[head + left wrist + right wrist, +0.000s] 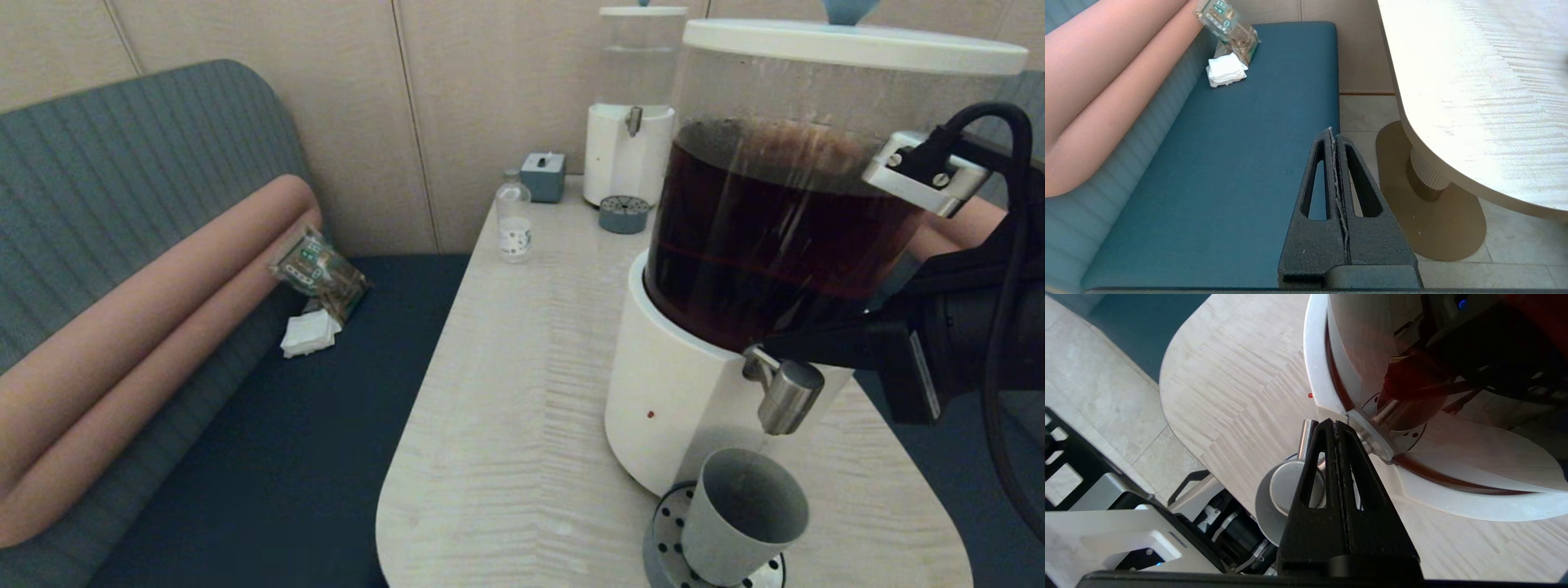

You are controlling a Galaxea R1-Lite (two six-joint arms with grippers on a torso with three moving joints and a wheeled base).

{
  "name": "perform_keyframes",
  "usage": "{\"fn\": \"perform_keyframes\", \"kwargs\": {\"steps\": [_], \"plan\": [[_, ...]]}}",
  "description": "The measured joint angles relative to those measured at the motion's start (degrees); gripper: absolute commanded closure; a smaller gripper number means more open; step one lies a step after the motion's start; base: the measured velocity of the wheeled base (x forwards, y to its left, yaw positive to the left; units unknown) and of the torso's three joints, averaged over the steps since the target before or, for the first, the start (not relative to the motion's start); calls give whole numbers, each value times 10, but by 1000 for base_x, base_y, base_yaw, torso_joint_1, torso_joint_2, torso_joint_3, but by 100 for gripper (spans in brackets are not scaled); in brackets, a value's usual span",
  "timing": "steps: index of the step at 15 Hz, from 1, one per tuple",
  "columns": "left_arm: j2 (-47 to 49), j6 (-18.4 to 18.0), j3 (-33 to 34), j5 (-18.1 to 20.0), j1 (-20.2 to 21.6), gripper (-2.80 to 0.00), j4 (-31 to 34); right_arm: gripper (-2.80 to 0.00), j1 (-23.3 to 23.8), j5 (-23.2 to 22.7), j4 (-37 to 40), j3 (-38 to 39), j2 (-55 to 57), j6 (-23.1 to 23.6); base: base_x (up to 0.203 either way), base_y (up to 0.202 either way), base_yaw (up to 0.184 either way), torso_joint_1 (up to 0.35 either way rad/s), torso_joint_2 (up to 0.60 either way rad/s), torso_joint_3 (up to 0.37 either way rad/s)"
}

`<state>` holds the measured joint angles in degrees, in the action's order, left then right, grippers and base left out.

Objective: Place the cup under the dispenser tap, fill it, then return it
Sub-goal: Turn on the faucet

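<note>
A small grey cup point(744, 514) is sitting on the perforated drip tray point(663, 539) at the foot of a large dispenser point(678, 408), directly below the dispenser tap point(788, 398), near the front edge of the pale wooden tabletop point(522, 392). The dispenser's clear tank is holding dark brown liquid. The right gripper point(1336, 425) is reaching in from the right with its jaws pressed fully together and holding nothing, their tips sitting at the back of the tap where it joins the dispenser's body. The left gripper point(1333, 136) is hanging off to the side over a dark blue bench seat point(1229, 171), its jaws also shut tight and empty. Farther back on the tabletop, a small clear bottle point(514, 219) and a smaller dispenser point(630, 122) are standing well apart from the cup
</note>
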<state>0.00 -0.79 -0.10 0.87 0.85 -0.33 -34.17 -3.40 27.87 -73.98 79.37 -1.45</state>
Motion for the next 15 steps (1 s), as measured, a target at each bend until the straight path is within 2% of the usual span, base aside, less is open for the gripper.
{"fn": "perform_keyframes", "kwargs": {"steps": [6,15], "plan": [[0,0,0,0,0,0,0,0,-2,-42,0,6,-3,1,0,0,0,0,0,0],[0,0,0,0,0,0,0,0,3,-42,-25,20,-9,1,0,0,0,0,0,0]]}}
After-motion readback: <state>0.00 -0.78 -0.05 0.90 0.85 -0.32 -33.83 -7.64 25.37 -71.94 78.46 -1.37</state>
